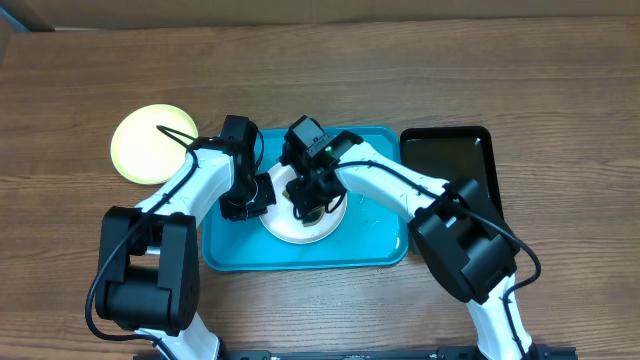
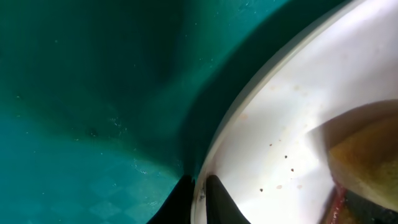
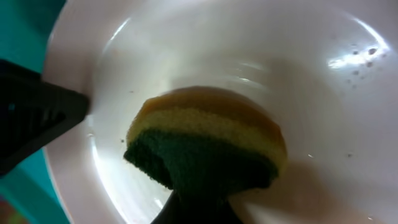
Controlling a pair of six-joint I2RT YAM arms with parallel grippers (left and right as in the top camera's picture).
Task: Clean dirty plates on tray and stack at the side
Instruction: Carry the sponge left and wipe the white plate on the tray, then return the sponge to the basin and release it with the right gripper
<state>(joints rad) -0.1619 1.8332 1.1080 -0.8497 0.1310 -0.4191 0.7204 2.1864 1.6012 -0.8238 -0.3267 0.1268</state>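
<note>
Nearest: turquoise tray [image 1: 370,240], white plate [image 1: 285,230] on it, left of centre. left tool [image 2: 200,186] pinches the plate's left rim; right tool [image 1: 310,195] is clamped on a sponge [image 3: 205,146] pressed into the plate. Farther left, yellow-green plate [image 1: 150,142] on the bare desk [image 1: 400,70]; black tray [image 1: 455,160] just right. Broad wood stretches behind.

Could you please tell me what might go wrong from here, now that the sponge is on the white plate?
1. The left hand pinches only the thin rim of the round white plate; pressure from the yellow-and-green sponge in the right hand could make it slip or tilt on the turquoise plastic tray.
2. The small dark specks sit away from the sponge and might be missed.
</note>
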